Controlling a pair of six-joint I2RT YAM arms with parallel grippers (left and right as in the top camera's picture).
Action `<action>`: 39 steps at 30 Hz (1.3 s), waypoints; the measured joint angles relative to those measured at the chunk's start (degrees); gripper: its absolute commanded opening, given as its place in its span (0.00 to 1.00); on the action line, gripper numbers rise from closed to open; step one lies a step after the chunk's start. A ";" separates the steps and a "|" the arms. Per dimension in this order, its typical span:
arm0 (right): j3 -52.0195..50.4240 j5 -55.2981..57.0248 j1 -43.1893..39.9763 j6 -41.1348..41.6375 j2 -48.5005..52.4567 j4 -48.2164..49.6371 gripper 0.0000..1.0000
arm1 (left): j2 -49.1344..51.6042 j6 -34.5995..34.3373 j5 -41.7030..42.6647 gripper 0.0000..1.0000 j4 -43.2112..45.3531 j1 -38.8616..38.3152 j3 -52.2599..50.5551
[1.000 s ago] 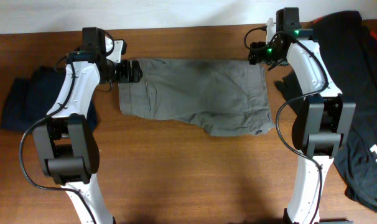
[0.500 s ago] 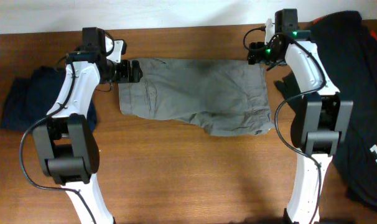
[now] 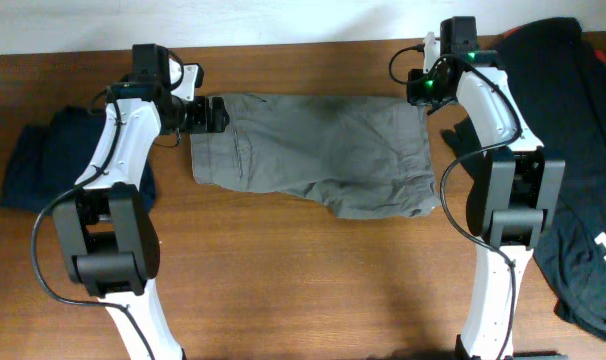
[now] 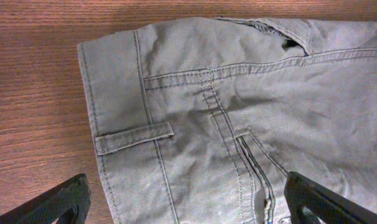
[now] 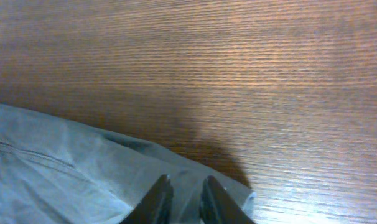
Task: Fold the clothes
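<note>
The clothes in play are grey shorts (image 3: 318, 150), spread flat across the far middle of the table. My left gripper (image 3: 215, 113) is at their left end. In the left wrist view it (image 4: 185, 190) stands wide open, one finger (image 4: 64, 199) over bare wood and the other finger (image 4: 313, 199) over the cloth (image 4: 238, 112) near a belt loop and pocket seams. My right gripper (image 3: 416, 90) is at the far right corner. In the right wrist view it (image 5: 184, 190) is still closing, its fingers a little apart over the edge of the grey cloth (image 5: 64, 168).
A navy garment (image 3: 38, 160) lies bunched at the left edge, behind the left arm. A large black garment (image 3: 583, 150) with white print covers the right side. Bare wooden table (image 3: 303, 280) stretches in front of the shorts.
The right gripper is closing from open at the far right corner of the shorts. The left arm and the shorts have not moved.
</note>
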 measured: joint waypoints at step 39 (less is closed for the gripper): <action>4.28 21.81 -2.71 9.84 -1.09 -17.70 0.13 | 0.00 0.00 0.00 0.99 -1.14 0.00 0.00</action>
